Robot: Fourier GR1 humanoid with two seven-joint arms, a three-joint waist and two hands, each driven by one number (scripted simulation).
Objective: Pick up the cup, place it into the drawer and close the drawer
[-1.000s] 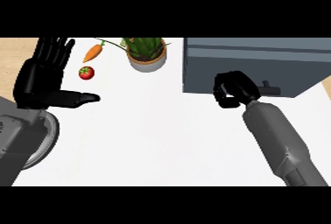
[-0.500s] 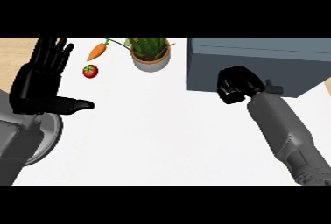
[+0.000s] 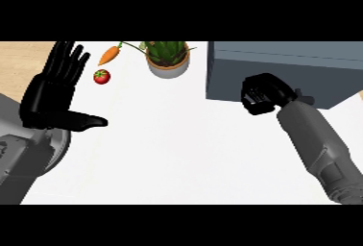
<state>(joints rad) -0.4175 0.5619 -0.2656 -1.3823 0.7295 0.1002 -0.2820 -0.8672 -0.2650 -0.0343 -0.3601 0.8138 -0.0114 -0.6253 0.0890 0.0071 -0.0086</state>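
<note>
two hands show over the white counter. the right hand sits against the front of the grey drawer unit, its fingers curled; whether they hold anything cannot be told. the cup does not show, and the drawer's inside is hidden. the left hand rests open at the left edge, fingers up. a pot holds a green plant; a carrot and a tomato lie beside it.

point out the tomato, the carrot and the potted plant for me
tomato (image 3: 102,76), head view, middle of its red body
carrot (image 3: 108,55), head view, middle of its orange root
potted plant (image 3: 168,61), head view, front wall of its pot, under the leaves
</note>
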